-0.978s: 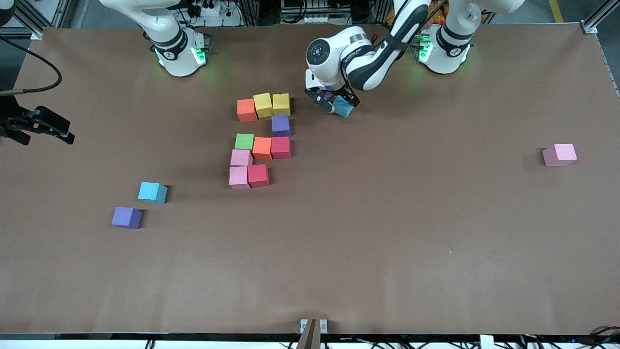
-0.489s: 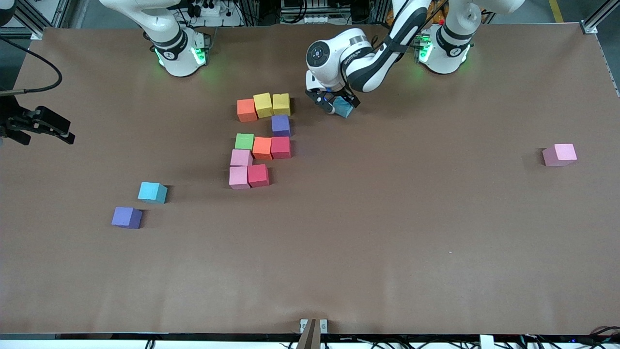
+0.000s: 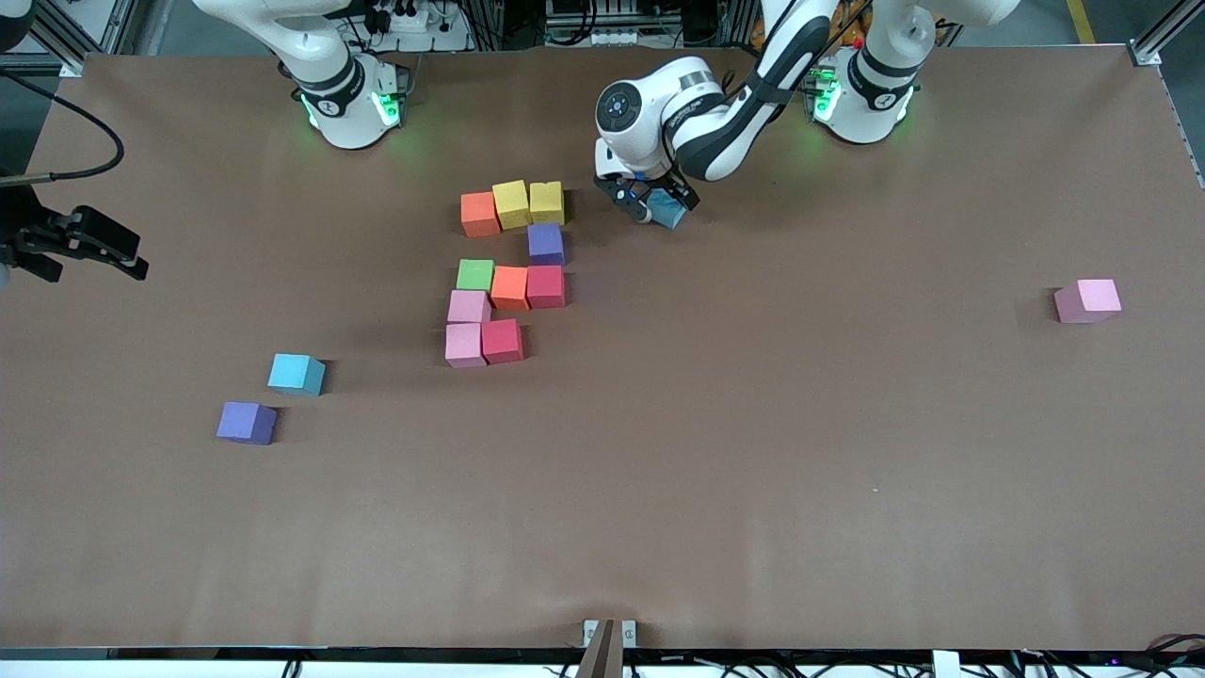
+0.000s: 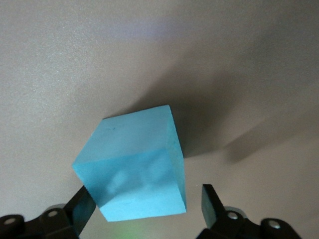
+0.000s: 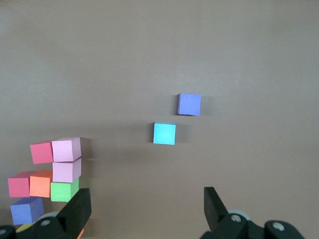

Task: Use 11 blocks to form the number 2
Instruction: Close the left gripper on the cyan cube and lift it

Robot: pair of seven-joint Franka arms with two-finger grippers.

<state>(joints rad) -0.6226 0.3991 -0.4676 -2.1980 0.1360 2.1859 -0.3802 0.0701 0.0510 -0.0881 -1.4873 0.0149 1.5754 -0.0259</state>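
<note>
- Blocks: ten-cube partial number 2 (image 3: 509, 273) mid-table; light blue block (image 3: 670, 213) sits beside its top row, toward the left arm's end.
- Left gripper (image 3: 656, 201) low around that block, jaws straddling it, one finger (image 4: 214, 204) clearly apart from it.
- Right gripper (image 5: 147, 209) waits open above the table, off the right arm's end.
- Loose cubes: light blue (image 3: 296, 373), purple (image 3: 247, 422), pink (image 3: 1088, 300).

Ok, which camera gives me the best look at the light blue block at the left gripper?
The left wrist view: the light blue block fills it, sitting on the table between the left gripper fingers, one finger apart from it. The front view shows only a corner of it under the wrist. The right wrist view misses it.
</note>
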